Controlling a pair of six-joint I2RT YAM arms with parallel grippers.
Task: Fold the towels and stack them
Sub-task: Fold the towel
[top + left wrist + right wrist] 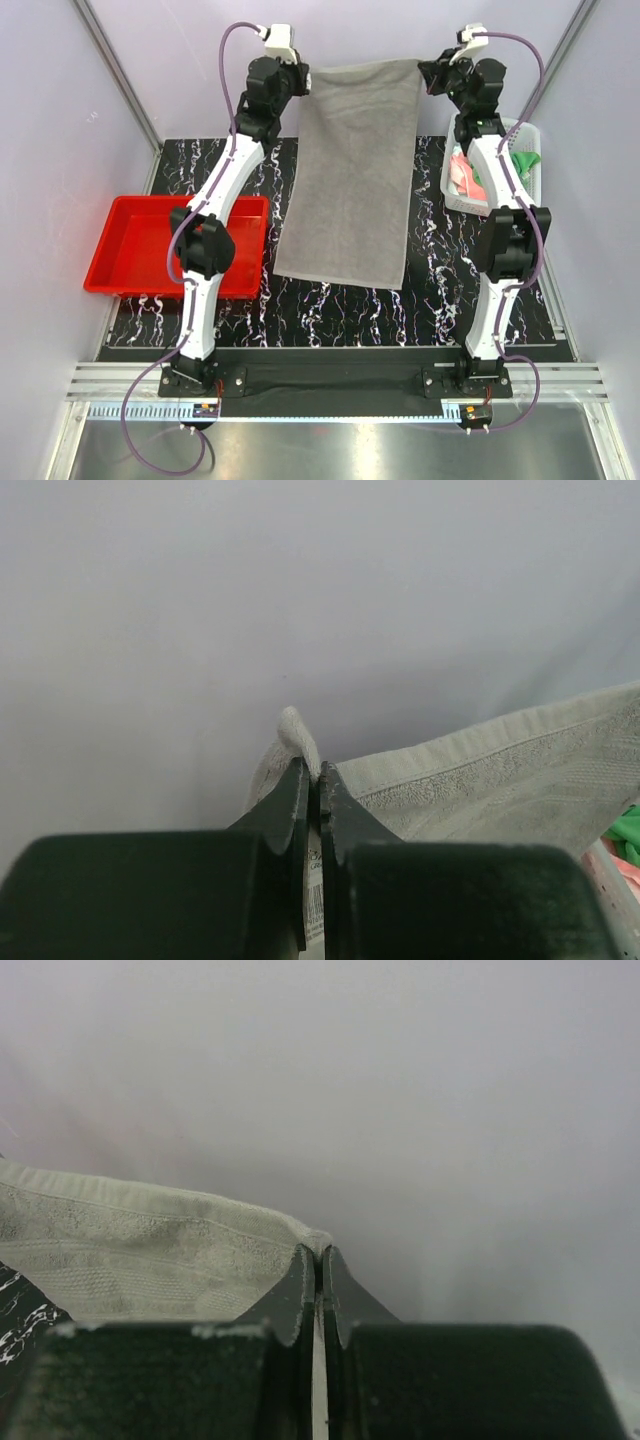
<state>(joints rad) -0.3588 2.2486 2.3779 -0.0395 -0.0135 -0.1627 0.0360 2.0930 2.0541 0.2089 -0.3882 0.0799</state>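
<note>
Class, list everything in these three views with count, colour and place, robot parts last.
grey towel: one, grey, stretched between both grippers above the table
green towel: one, bright green, in the basket
pink towel: one, salmon-pink, in the basket
red tray: one, red, table's left side
basket: one, white, table's right side
table: one, black marbled, beneath everything
left gripper: one, dark, shut on a towel corner
right gripper: one, dark, shut on the other corner

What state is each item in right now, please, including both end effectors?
Grey towel: unfolded, hanging spread from its two top corners.
Left end effector: shut on one corner.
Right end effector: shut on the other corner.
Pink towel, green towel: crumpled in basket.
</note>
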